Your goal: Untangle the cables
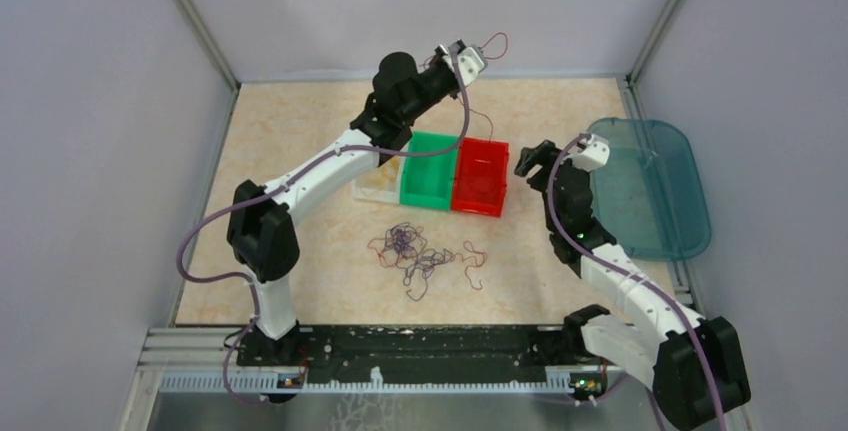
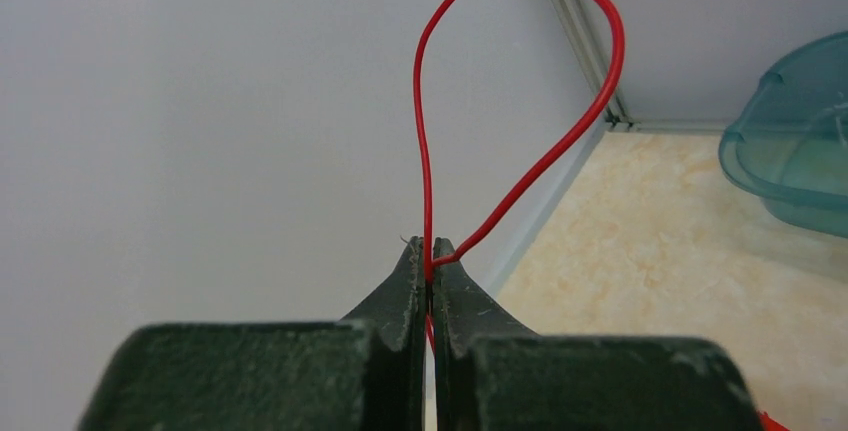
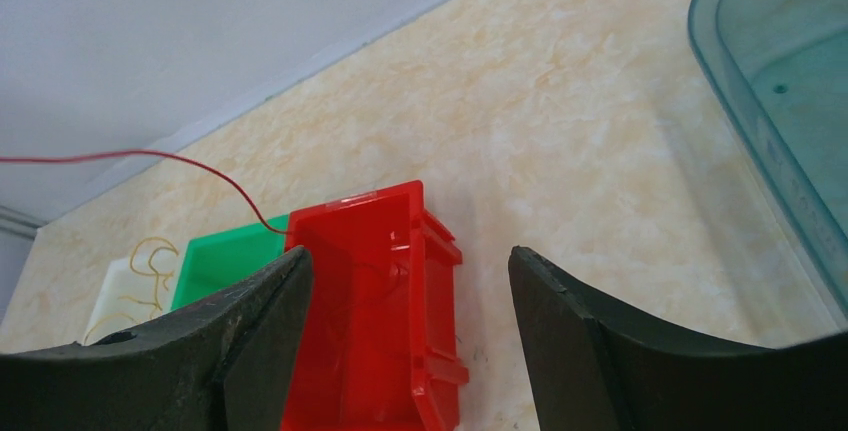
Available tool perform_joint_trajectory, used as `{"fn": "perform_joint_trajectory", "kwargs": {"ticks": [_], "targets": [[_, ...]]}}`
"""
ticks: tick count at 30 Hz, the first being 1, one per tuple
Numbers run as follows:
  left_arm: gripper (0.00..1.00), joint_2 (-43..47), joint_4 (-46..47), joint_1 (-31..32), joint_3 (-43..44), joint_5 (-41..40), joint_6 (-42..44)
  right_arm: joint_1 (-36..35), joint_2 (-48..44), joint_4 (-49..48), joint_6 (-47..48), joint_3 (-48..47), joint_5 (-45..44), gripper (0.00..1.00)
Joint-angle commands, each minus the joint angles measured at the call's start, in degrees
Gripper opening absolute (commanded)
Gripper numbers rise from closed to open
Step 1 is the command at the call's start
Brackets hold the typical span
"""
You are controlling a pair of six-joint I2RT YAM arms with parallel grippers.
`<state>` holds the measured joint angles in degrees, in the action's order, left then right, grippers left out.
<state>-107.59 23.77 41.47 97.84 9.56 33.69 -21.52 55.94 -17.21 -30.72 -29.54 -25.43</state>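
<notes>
One thin red wire (image 2: 600, 91) freed, clamped tight in left hand (image 2: 430, 256) at 12 o'clock of red plastic bin (image 1: 478, 208), tail reaching bin. Yellow wire (image 3: 150, 261) lay in white bin (image 3: 112, 296). Right hand (image 3: 410, 256) gaped wide, empty. Most work left: knotted red and purple wires (image 1: 415, 254) on surface (image 1: 300, 151), 7 o'clock of red bin.

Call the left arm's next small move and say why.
Probably lower the left gripper toward the red bin and feed the red cable in. The gripper is shut on that cable and raised high, with the cable's tail trailing down toward the red bin.
</notes>
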Motion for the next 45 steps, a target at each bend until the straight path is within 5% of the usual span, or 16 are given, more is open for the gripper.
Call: {"fn": "perform_joint_trajectory", "kwargs": {"ticks": [1,4,16,24,32,45], "targets": [[0.00,-1.52,-8.82,-0.10,3.36,-0.42,-11.34,2.39,-3.19,-1.34,-2.74,1.28,0.21,0.72],[0.00,-2.10,-14.96,-0.16,5.00,2.83,-18.54,3.46,-4.51,-2.60,-4.24,2.66,0.91,0.71],[0.00,-1.54,-12.07,0.19,-3.28,12.72,-33.70,4.60,-7.22,-1.69,-4.99,4.56,1.47,0.70],[0.00,-1.09,-9.79,-1.85,-6.99,12.08,-33.01,4.99,-3.22,-6.01,-7.32,5.28,7.20,0.65],[0.00,-4.11,-11.16,-2.22,-4.78,29.45,-43.23,5.00,-1.01,-7.58,-10.17,6.01,9.04,0.59],[0.00,-11.36,-9.31,-1.17,-2.70,29.86,-48.09,5.43,-4.14,-7.51,-10.19,8.09,6.17,0.58]]}}
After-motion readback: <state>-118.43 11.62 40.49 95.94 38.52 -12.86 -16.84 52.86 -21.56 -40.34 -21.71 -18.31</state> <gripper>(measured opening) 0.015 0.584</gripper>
